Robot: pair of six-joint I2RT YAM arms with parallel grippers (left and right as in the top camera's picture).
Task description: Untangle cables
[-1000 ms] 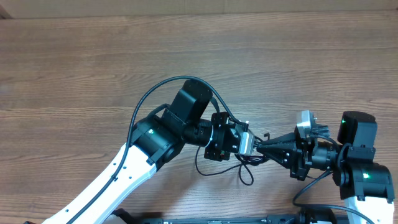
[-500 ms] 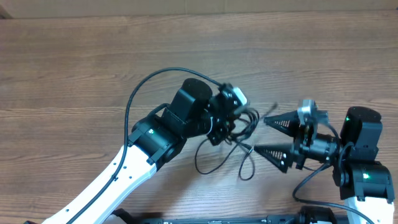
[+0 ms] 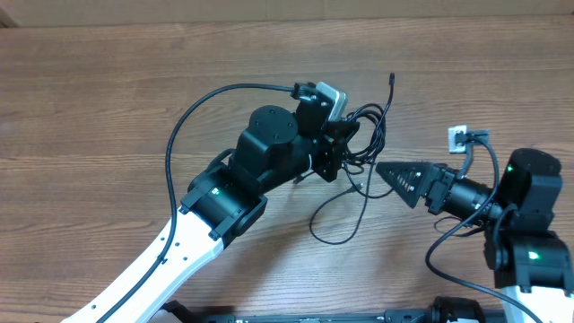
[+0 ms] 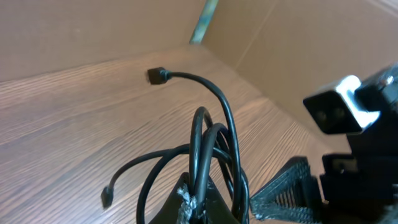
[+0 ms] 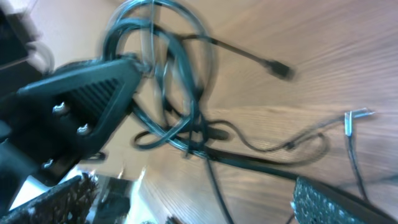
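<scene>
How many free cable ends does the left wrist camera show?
2. One cable end is at upper left; another cable end hangs at lower left. Others may be hidden in the bundle.

Bright, even light; soft shadows beneath cables (image 3: 363,144). Right wrist view motion-blurred, worst toward 12 o'clock.

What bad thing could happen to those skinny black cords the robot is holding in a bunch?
The left gripper is shut right on the tangled bunch of thin black cables, so pulling could tighten the knot instead of loosening it. The open right gripper sits close to several crossed loops and might grab two strands at once. One black plug end sticks out and could snag on a loop.
</scene>
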